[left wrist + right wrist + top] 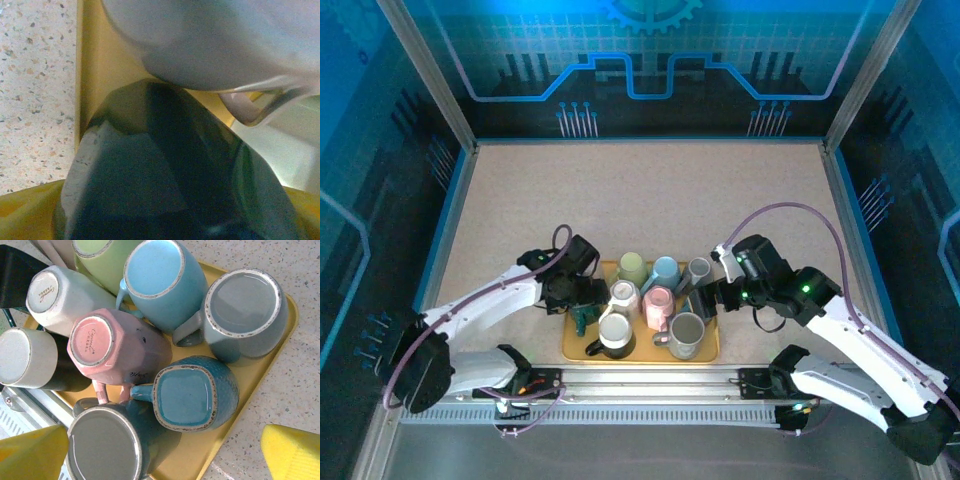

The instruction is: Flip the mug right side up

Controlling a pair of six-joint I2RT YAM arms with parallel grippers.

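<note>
Left gripper close to dark mug (on tray), right gripper spread wide.

Between my left jaws and right jaws, a tray sits on the counter. Mugs crowd it, touching one another, directly below my right jaws. My left jaws are at the tray's left edge.

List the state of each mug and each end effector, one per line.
Green mug: upside down
Light blue mug: upside down
Far grey mug: upside down
White mug: upside down
Pink mug: upside down
Teal mug: upside down
Black mug: upside down
Near grey mug: upside down
Left end effector: beside Black mug, open
Right end effector: open, empty
</note>
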